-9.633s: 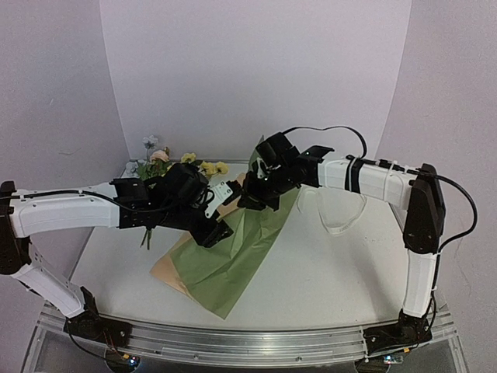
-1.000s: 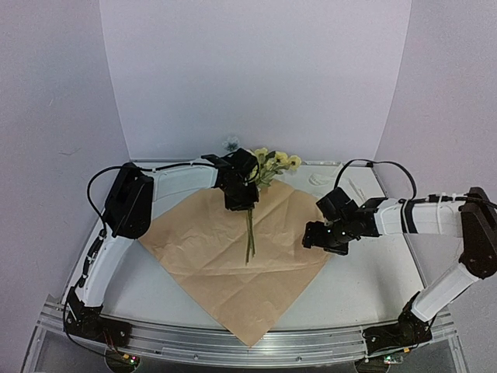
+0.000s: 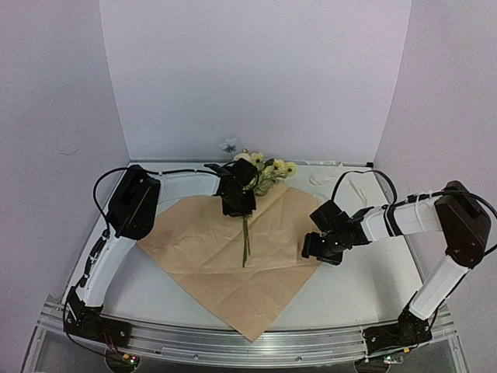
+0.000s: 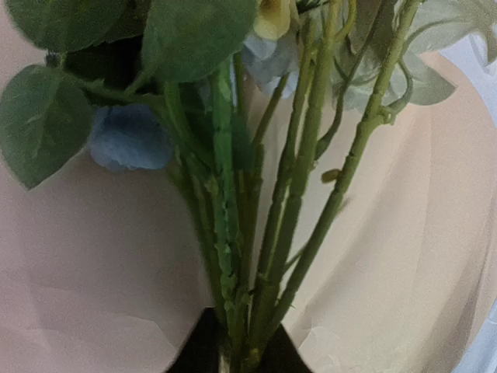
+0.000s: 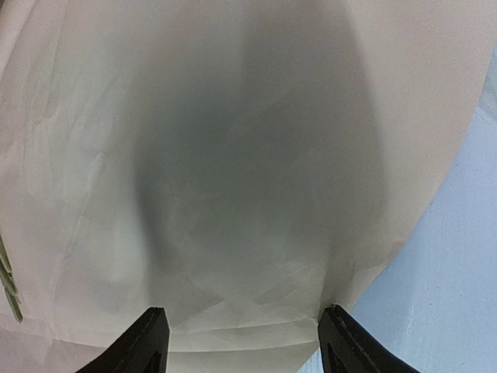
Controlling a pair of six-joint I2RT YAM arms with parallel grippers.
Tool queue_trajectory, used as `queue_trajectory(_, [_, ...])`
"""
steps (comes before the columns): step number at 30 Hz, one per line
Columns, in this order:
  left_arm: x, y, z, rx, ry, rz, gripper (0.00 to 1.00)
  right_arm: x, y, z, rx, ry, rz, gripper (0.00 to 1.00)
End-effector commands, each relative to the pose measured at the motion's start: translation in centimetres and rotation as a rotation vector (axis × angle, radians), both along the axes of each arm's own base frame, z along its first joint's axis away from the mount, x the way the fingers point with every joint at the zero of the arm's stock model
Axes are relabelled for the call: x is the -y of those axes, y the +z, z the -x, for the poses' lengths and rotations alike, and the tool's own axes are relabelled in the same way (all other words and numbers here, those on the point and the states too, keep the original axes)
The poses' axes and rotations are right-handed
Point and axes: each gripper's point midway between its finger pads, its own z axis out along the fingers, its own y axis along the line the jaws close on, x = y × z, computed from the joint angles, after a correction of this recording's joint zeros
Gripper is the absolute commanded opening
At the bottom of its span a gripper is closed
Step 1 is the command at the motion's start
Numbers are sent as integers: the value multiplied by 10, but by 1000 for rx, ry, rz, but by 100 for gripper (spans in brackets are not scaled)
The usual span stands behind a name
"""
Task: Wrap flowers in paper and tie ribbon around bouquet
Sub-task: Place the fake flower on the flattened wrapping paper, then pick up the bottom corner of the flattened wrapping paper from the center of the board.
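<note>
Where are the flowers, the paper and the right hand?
flowers (image 3: 245, 241), top view, on the stems.
paper (image 3: 202, 249), top view, bare left part.
right hand (image 5: 245, 326), right wrist view, midway between fingertips.

Flowers (image 3: 268, 169) on paper (image 3: 202, 249), ctr of table (image 3: 365, 291)

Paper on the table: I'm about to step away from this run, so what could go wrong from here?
1. The right claw hangs open over the right corner of the paper, which lies flat on the table. Closing may crumple or push the thin sheet instead of lifting it.
2. The flowers lie on the sheet, stems between the fingers of the left claw. If the sheet is tugged, they may roll off centre.
</note>
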Motion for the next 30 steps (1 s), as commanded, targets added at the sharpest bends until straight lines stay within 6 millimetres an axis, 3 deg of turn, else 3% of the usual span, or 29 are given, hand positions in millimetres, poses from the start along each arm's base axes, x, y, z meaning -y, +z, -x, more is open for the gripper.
queue_trajectory(1, [-1, 20, -9, 64, 2, 25, 38, 12, -12, 16, -49, -20, 21, 68])
queue_trajectory(4, [-3, 41, -10, 92, 0, 51, 54, 9, -8, 18, -53, -11, -4, 68])
queue_trajectory(12, [-16, 103, 1, 167, -24, 144, 77, 7, 19, 18, -7, 4, -38, 73])
queue_trajectory(17, [-29, 120, 9, 168, -35, 199, 76, 1, 42, 30, 36, 89, -27, 80])
queue_trajectory(24, [-41, 129, 27, 136, -78, 263, 71, -21, 47, 84, 60, 233, -77, 93])
queue_trajectory(30, [-59, 127, 56, 118, -95, 281, 71, -40, 51, 124, 112, 339, -120, 92])
